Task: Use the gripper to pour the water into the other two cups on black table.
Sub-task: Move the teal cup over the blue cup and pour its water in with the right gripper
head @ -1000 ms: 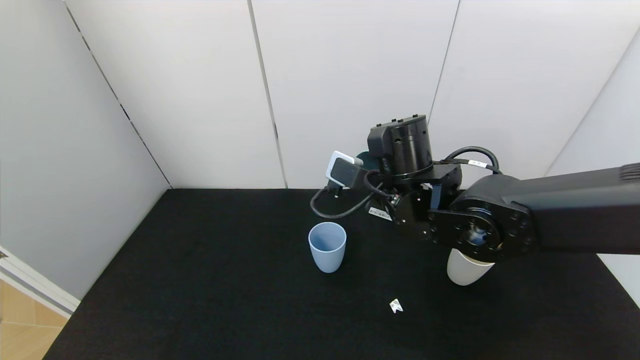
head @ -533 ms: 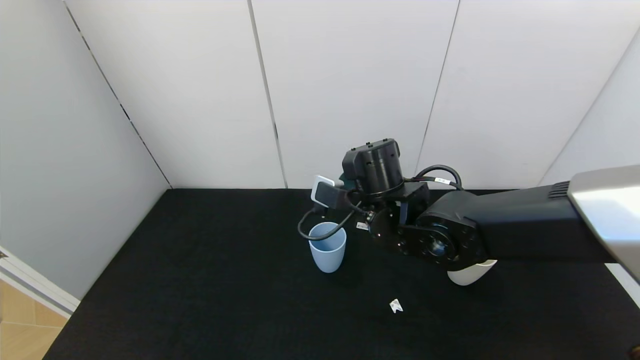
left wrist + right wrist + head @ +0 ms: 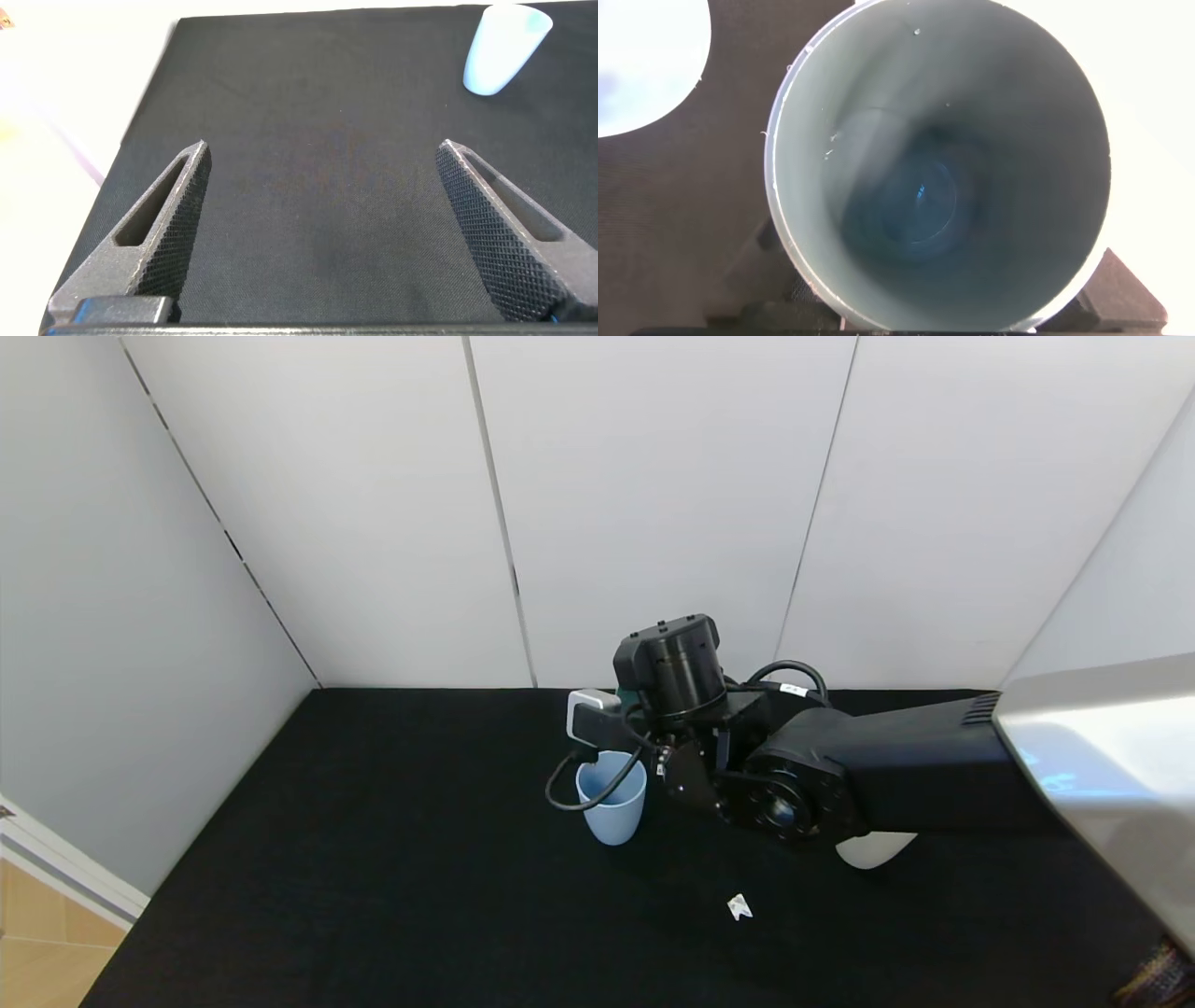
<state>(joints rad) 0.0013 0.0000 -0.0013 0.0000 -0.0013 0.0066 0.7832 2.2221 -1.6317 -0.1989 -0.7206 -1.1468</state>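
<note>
Right wrist view looks straight down the mouth of a mint-teal cup [image 3: 938, 168] that the right hand [image 3: 627, 705] carries; its fingers stay hidden, so whether they clamp the cup cannot be told. A faint glint of water [image 3: 920, 201] sits at the cup's bottom. Just below that hand stands one light blue cup [image 3: 611, 798] on the black tabletop [image 3: 373, 859]. One cream cup [image 3: 873, 849] stands farther right, behind the arm. Left hand [image 3: 322, 233] hovers well apart, fingers spread wide, holding nothing. Three cups in all.
</note>
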